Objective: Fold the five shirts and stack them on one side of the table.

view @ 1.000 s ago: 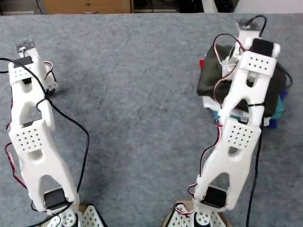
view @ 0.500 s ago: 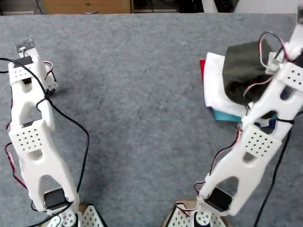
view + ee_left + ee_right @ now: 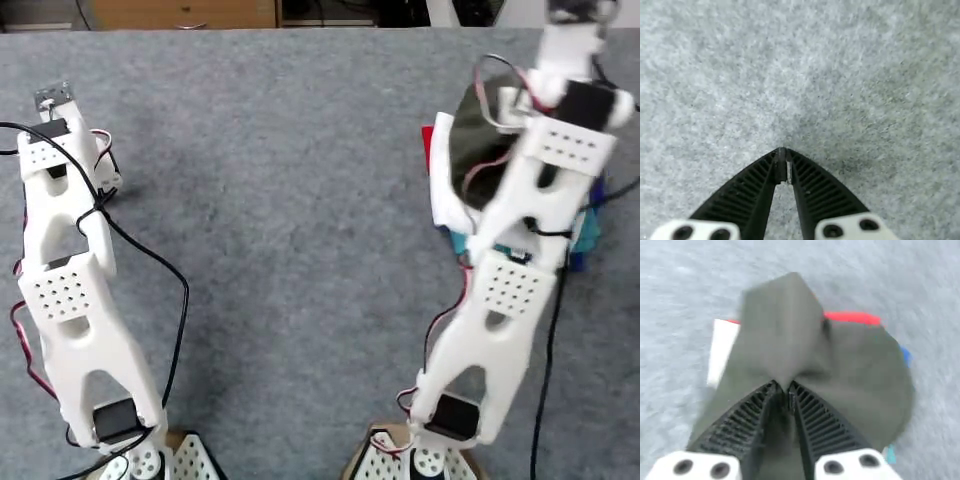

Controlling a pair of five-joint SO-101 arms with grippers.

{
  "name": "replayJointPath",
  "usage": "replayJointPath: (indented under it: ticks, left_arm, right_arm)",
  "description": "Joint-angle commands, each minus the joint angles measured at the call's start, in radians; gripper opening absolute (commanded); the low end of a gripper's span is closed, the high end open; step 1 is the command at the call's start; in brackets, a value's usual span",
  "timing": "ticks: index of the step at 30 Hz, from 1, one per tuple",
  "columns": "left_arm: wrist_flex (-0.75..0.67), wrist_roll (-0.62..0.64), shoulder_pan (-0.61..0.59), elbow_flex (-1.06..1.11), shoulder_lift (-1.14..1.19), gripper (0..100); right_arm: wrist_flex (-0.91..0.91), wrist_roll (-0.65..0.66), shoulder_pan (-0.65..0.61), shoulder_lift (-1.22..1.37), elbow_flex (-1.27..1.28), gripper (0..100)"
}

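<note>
Pinching a raised fold of the dark shirt (image 3: 855, 370) with the right pincer (image 3: 785, 389), tips pressed together on the cloth, above the stack (image 3: 442, 212) by the table's (image 3: 300, 150) right edge, near the far corner. Left pincer (image 3: 782, 152) pressed together on nothing, low near the far left corner. Best to lower the fold squarely onto the pile (several layers deep), release only once flat, then lift straight up to avoid dragging it askew.

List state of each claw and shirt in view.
left claw: shut, empty, over bare mat.
right claw: shut on dark shirt, fabric tented at the tips.
dark shirt: top of stack, rumpled, pinched.
white shirt: flat, under dark shirt.
red shirt: edge showing from under the stack.
teal shirt: edge showing, low in stack.
</note>
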Motion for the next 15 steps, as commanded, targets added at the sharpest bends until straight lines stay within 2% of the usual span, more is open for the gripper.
replayJointPath:
  ticks: [1, 5, 7, 11, 13, 15]
  left_arm:
    - [-0.015, 0.008, -0.006, -0.008, -0.008, 2]
    - [-0.015, 0.008, -0.008, -0.008, -0.008, 2]
    - [-0.017, 0.008, -0.008, -0.008, -0.008, 2]
    - [-0.017, 0.008, -0.008, -0.009, -0.008, 2]
    - [-0.017, 0.008, -0.008, -0.009, -0.008, 2]
    - [-0.017, 0.008, -0.008, -0.008, -0.008, 2]
  right_arm:
    - [0.017, 0.012, -0.076, -0.142, 0.156, 13.4]
    - [0.017, 0.068, -0.076, -0.193, 0.392, 39.9]
    - [0.017, 0.115, -0.056, -0.216, 0.472, 47.9]
    - [0.012, 0.118, 0.001, -0.286, 0.481, 43.2]
    - [0.009, 0.114, 0.021, -0.325, 0.443, 35.3]
    - [-0.014, 0.112, 0.044, -0.338, 0.409, 22.6]
